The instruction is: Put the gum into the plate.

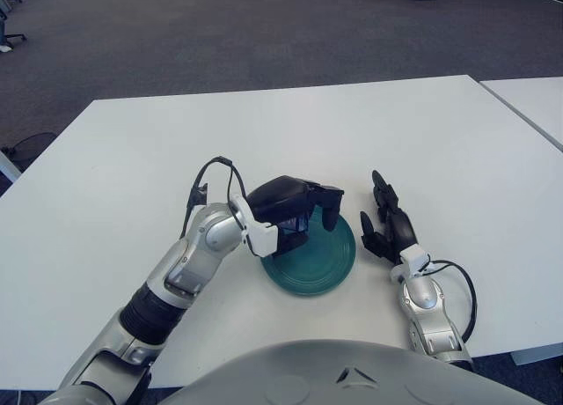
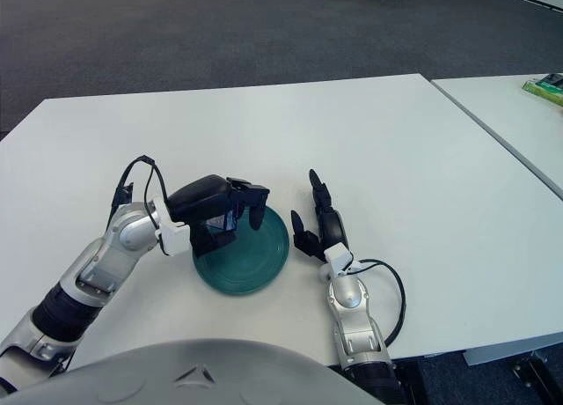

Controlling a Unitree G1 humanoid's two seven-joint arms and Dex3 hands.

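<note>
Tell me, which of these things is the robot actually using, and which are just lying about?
In use: the left hand holding the gum over the green plate.

Lying about: the right hand beside the plate, the white table, a green item on the neighbouring table.

We see the gum (image 2: pixel 230 220), a small dark blue pack, held above the left part of the round teal plate (image 1: pixel 321 262), which lies flat on the white table.

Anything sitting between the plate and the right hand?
No. In both eye views only a narrow strip of bare white table separates the green plate from the right hand. The left hand holds the gum over the plate's left side.
</note>
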